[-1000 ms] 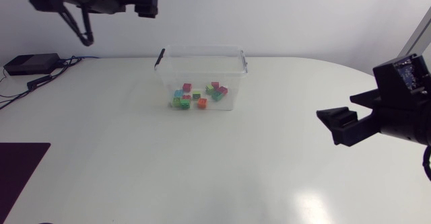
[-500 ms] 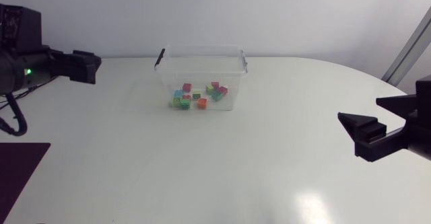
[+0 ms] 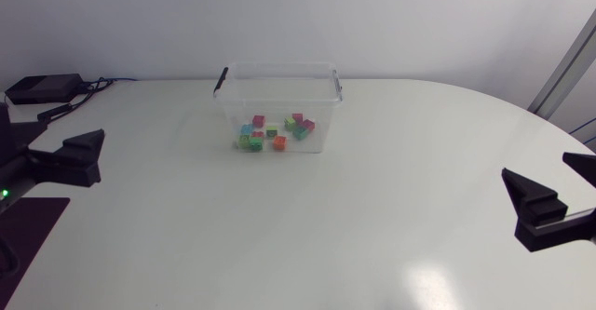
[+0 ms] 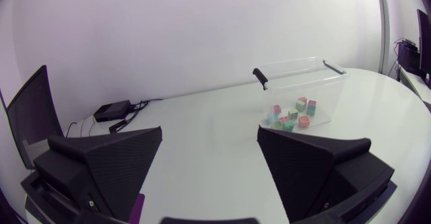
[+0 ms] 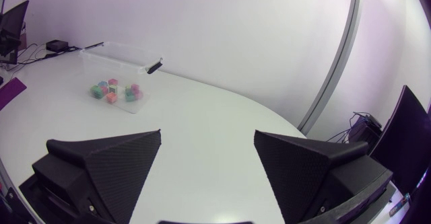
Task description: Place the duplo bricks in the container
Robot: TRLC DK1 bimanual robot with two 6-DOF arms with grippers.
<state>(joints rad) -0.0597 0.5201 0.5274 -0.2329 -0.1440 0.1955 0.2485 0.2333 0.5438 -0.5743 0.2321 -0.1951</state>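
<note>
the duplo bricks point(image 3: 275, 133) lie inside the clear container point(image 3: 279, 65); left gripper point(image 4: 210, 135) and right gripper point(image 5: 207, 138) sit well apart from it, fingers spread, holding nothing. main risk: a careless arm swing nudging the container

head: above, looking down | wrists: low, facing container point(image 3: 277, 91) | shared: container

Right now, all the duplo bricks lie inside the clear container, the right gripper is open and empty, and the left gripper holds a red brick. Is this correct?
Not quite. The left gripper holds nothing: it is open and empty, as the left wrist view shows. The rest stands.
</note>
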